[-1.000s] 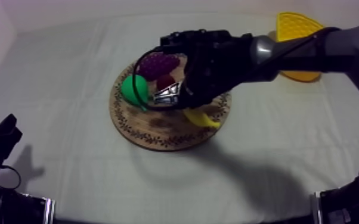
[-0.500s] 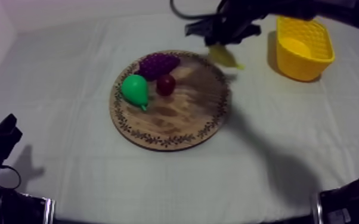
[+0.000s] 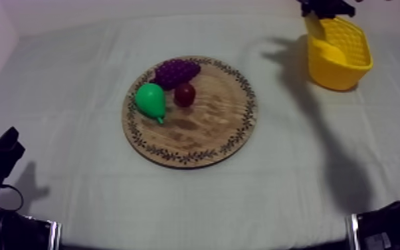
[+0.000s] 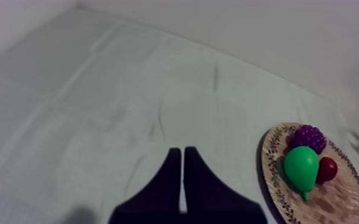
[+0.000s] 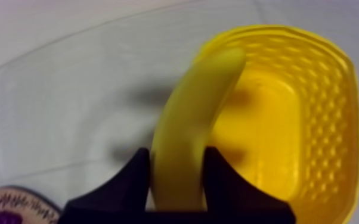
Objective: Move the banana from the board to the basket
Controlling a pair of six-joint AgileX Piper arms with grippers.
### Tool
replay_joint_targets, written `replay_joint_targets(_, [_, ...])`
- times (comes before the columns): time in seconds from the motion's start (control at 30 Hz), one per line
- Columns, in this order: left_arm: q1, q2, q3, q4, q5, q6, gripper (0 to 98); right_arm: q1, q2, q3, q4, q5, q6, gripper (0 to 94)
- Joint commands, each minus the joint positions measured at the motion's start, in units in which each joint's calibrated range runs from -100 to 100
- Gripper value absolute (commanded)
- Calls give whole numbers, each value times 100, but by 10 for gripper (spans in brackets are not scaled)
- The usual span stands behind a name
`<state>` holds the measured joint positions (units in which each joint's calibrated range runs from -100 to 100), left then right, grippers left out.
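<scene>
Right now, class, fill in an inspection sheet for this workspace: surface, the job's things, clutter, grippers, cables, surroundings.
Surface: grey-white cloth with fold lines; no spills seen.
Job's things: banana is off the wooden board, held with its far end over the rim of the yellow basket, not yet in it.
Clutter: pear, bunch of grapes and small red fruit close together on the board.
Grippers: right gripper shut on the banana; left gripper shut on nothing, over bare cloth away from the board.
Cables: nothing seen.
Surroundings: plain pale wall beyond the table.
</scene>
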<state>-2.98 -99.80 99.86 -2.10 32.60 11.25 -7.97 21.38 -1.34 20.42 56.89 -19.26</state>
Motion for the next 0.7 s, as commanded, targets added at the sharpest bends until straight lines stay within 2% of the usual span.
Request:
replay_joint_targets(0.0, [-3, -3, 3, 2, -2, 0, 1, 224, 70, -41, 29, -58, -3, 213])
replay_joint_targets(0.53, [-3, -3, 3, 2, -2, 0, 1, 718, 933, -265, 175, -353, -70, 224])
replay_joint_targets(0.67, [-3, -3, 3, 2, -2, 0, 1, 742, 1036, -229, 182, -452, -113, 265])
